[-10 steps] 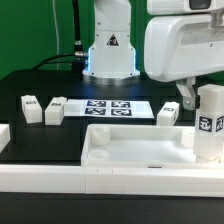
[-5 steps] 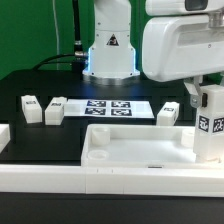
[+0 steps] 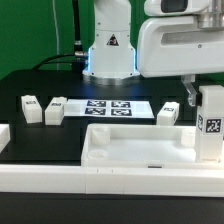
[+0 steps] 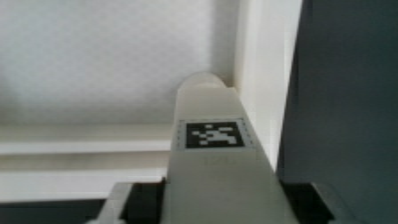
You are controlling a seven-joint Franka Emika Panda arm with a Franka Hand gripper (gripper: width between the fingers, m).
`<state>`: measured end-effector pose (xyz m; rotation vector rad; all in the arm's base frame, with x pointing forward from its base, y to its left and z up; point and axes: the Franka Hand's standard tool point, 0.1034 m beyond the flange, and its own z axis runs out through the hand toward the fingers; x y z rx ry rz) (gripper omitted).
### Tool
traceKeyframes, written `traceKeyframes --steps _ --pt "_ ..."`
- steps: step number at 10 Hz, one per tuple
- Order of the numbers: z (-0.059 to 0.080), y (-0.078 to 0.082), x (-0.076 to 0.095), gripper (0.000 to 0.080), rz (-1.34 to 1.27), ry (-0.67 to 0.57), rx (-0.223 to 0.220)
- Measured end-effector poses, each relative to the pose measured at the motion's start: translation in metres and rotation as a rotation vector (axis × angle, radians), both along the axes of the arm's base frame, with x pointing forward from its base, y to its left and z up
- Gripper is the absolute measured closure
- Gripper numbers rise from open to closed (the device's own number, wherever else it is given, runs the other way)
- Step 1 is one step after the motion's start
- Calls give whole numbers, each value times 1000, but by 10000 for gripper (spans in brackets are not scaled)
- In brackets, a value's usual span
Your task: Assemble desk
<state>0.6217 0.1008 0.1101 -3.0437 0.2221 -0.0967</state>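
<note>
1. I am holding one white leg upright at the right edge of the exterior view. My gripper is closed narrowly on its upper end.
2. The tabletop is lying at lower centre, with its right end just beside the leg. In the wrist view the leg is pointing at a corner of the tabletop. I cannot see the mounting spot, so I am risking landing on the raised rim or jamming at an angle.
3. I am gripping smooth plastic. If I am pressing or twisting too hard, the leg may be turning or slipping between my pads.
4. The tabletop looks loose. A skewed push could be sliding it along the rail at the bottom of the frame.
5. A spare leg is sitting just left of my gripper, at the end of the marker board. A wide sideways swing could knock it over.
</note>
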Motion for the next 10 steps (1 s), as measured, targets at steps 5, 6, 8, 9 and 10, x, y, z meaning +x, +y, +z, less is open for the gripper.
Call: traceKeyframes --steps 5,6,8,9,10 --pt "-1 2 -1 509 -540 50 59" --pt "-1 3 -1 509 -631 61 71" --pt "-1 5 -2 509 -764 79 82" --pt "-1 6 -2 509 -806 80 84" --pt "-1 6 -1 509 -819 81 85"
